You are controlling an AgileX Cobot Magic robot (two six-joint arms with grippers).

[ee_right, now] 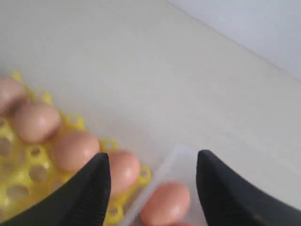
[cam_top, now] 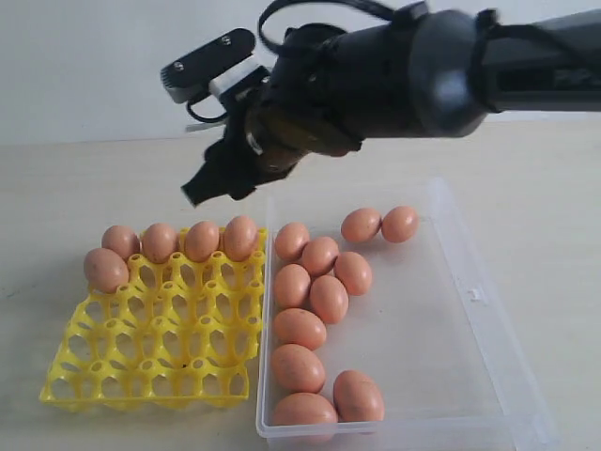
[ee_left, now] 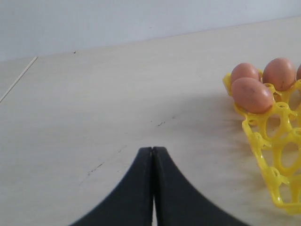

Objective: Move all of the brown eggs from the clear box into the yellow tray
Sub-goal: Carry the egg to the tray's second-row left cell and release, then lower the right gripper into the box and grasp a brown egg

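**Right gripper** (cam_top: pixel 214 183): black, 2 fingers, on a dark arm reaching in from the right of the exterior view. Jaws stand wide apart and hold nothing. It hangs in the air, touching neither tray nor box.

**Left gripper** (ee_left: pixel 153 155): seen only in the left wrist view. Jaws pressed together tip to tip, nothing between them. It hangs well above the bare table (ee_left: pixel 94 117).

**Brown eggs, 16 counted in the exterior view:**
- 5 in the yellow tray (cam_top: pixel 150 357): a row of 4 (cam_top: pixel 201 241) along its far edge, directly below the right jaws, and 1 (cam_top: pixel 105 269) in the next row at the outer corner. The other cups stand open.
- 11 in the clear box (cam_top: pixel 423 329): a cluster of 9 (cam_top: pixel 329 299) along the wall next to the tray, running away from the right jaws toward the near edge, and 2 (cam_top: pixel 361 225) touching, near the far wall.

**Tray and box:** side by side, edges touching or nearly so.

**Right wrist view:** a rounded corner of the clear box (ee_right: pixel 181 155) lies in the gap between the open fingers, with 1 egg (ee_right: pixel 167 205) inside it. 1 tray egg (ee_right: pixel 122 169) sits just beside 1 finger (ee_right: pixel 89 193).

**Left wrist view:** the tray's corner (ee_left: pixel 270 155), with eggs (ee_left: pixel 251 94) in it, lies off to 1 side of the closed jaws, well apart.
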